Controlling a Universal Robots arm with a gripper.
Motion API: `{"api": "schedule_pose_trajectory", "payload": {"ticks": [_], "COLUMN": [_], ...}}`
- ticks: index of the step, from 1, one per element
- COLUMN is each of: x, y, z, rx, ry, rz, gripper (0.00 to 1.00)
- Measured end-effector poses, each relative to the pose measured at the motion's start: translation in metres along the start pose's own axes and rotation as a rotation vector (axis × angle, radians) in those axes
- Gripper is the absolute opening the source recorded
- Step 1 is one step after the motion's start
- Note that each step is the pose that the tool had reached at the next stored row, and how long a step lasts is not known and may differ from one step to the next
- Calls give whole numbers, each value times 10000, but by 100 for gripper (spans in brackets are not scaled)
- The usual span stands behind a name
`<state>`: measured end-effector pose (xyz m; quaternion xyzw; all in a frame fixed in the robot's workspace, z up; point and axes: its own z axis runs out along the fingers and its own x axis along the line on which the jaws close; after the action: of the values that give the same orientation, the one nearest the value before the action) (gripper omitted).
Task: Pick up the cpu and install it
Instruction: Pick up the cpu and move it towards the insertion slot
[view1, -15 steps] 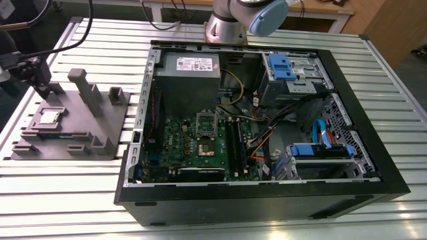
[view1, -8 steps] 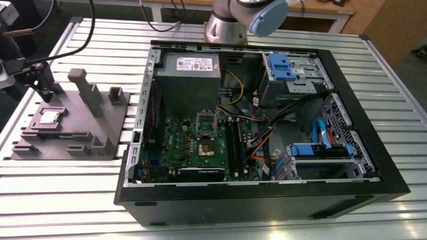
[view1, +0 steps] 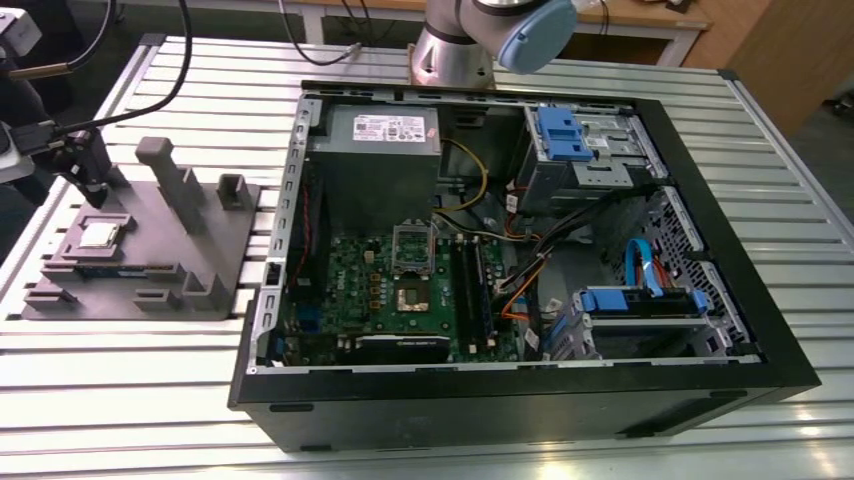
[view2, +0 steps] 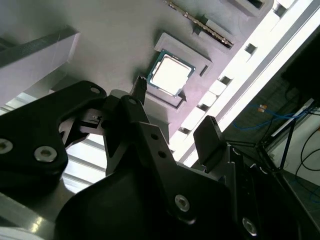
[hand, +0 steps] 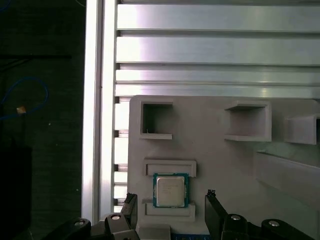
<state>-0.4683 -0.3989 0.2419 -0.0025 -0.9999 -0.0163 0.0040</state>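
Note:
The cpu (view1: 100, 235) is a small square chip with a silvery top. It lies flat in a shallow recess of the grey fixture block (view1: 200, 255) at the exterior view's left. My gripper (view1: 94, 185) hangs just above that block, close over the chip. In both wrist views its two black fingers stand apart with the cpu (hand: 170, 190) (view2: 171, 75) seen between them; the gripper (hand: 171, 200) (view2: 172, 112) is open and holds nothing. Inside the open computer case (view1: 747, 330), the motherboard socket (view1: 414, 292) lies bare with its silver cover plate (view1: 414, 242) lifted.
The fixture block carries tall grey posts (view1: 167, 170) and several small pockets (hand: 156, 119). The slatted aluminium table (view1: 134, 400) bears everything. The case holds a grey power supply (view1: 384, 130), blue drive brackets (view1: 561, 130), memory slots and loose cables (view1: 527, 280). The arm's base (view1: 454, 50) stands behind the case.

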Motion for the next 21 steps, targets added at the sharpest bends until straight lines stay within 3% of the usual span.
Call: {"api": "schedule_pose_trajectory", "payload": {"ticks": [13, 17, 21], "x": [0, 0, -2], "y": [0, -1, -3], "z": [2, 33, 104], "rx": [0, 1, 1], "ry": [10, 12, 14], "rz": [1, -130, -149], "gripper": [64, 64, 64]}}
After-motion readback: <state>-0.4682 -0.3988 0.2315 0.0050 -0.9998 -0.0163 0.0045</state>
